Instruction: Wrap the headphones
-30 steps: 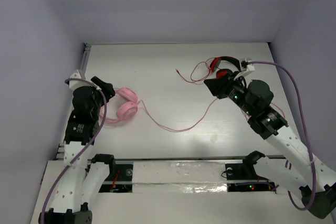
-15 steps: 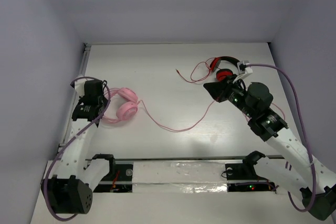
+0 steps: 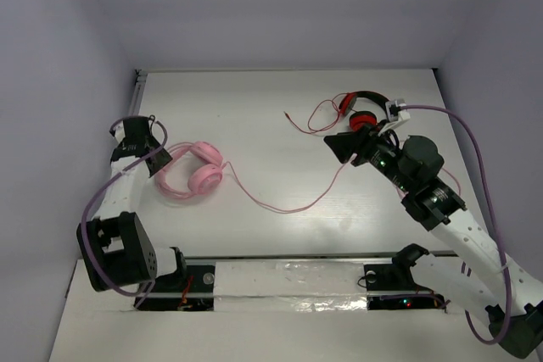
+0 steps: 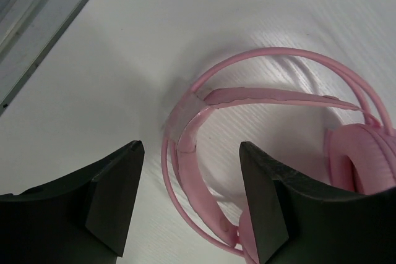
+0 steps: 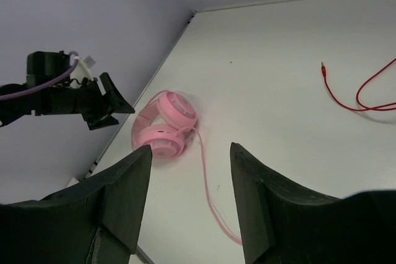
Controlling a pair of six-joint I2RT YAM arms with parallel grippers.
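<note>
The pink headphones (image 3: 197, 171) lie flat on the left of the table, earcups to the right, headband (image 4: 204, 106) looping left. Their thin pink cable (image 3: 280, 207) trails right across the table. My left gripper (image 3: 158, 155) is open and empty just left of the headband; in the left wrist view (image 4: 190, 177) the band lies between and below the fingers. My right gripper (image 3: 343, 147) is open and empty over the table's right middle, well apart from the pink headphones (image 5: 164, 128). The right wrist view shows the cable (image 5: 213, 202) running toward its fingers.
Red-and-black headphones (image 3: 363, 106) with a red cable (image 3: 310, 120) lie at the back right, just behind my right gripper; the cable's plug end shows in the right wrist view (image 5: 323, 66). A metal rail (image 3: 136, 95) runs along the table's left edge.
My left arm has folded back and its gripper has swung left and lower, still by the headband's left end. My right gripper has stayed where it was.
</note>
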